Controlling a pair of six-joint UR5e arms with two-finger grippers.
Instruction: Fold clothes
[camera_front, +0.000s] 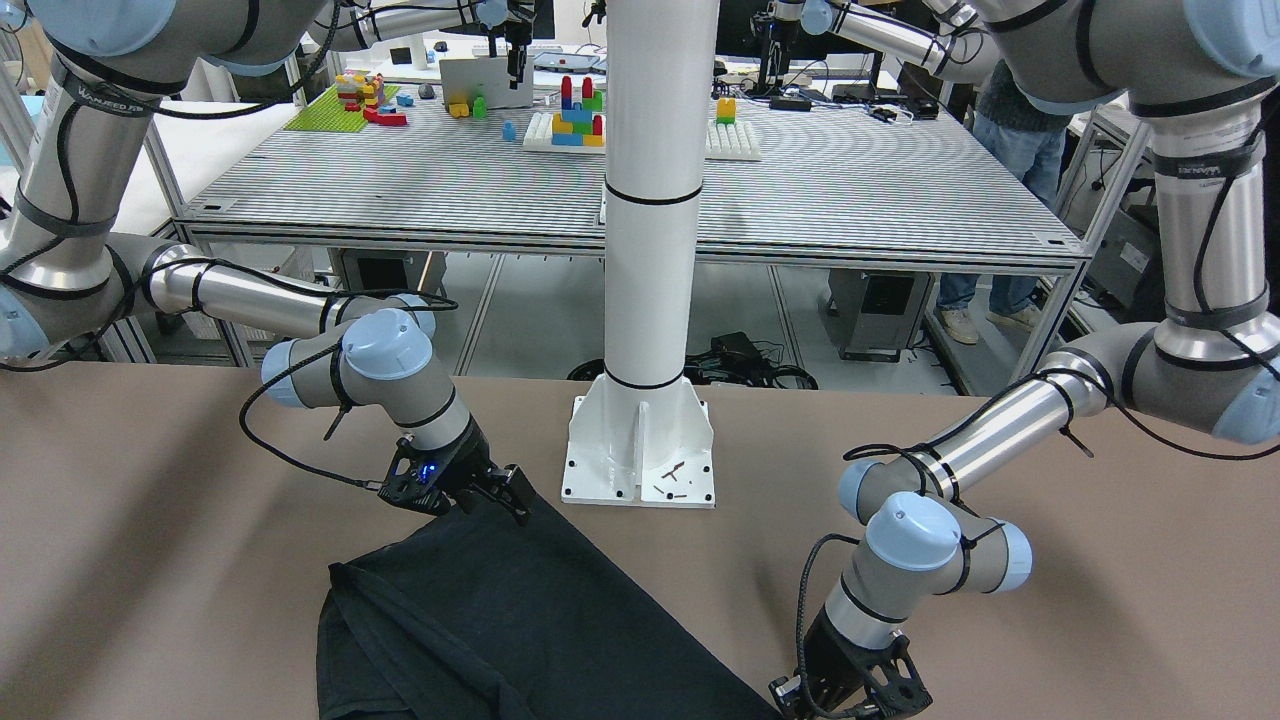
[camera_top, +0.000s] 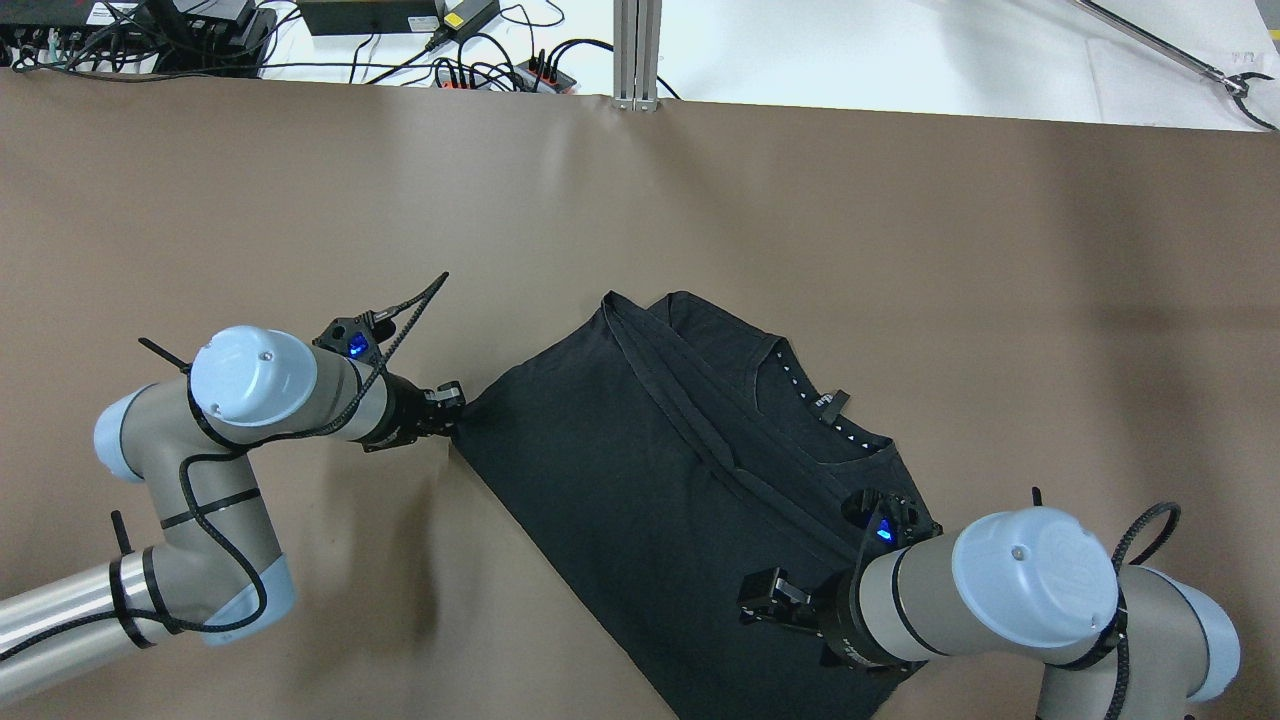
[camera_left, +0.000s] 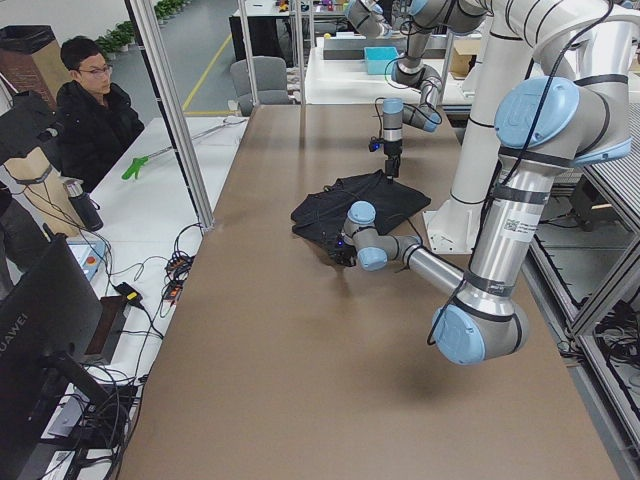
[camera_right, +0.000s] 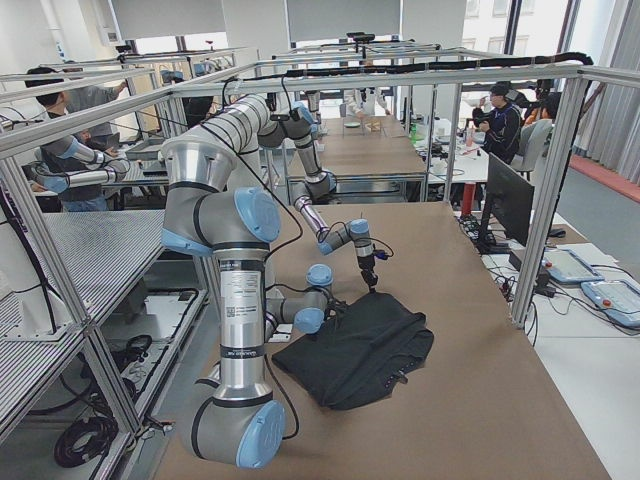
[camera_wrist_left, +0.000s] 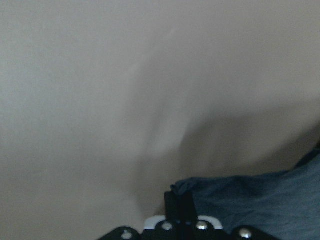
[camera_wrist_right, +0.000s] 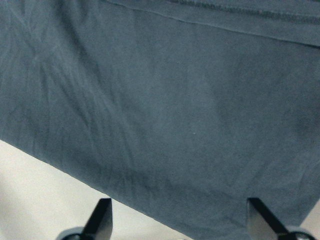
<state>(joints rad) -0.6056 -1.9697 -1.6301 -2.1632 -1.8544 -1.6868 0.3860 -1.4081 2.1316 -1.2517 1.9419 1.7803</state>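
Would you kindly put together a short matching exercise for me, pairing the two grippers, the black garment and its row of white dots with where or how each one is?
Things:
1. left gripper
2. right gripper
3. black garment
4. white dots

Place or state:
A. in a row along the neckline edge
B. open, over the dark fabric
C. lying on the brown table
D. shut on a corner of the fabric

Pairs: 1-D, 2-B, 3-C, 4-A.
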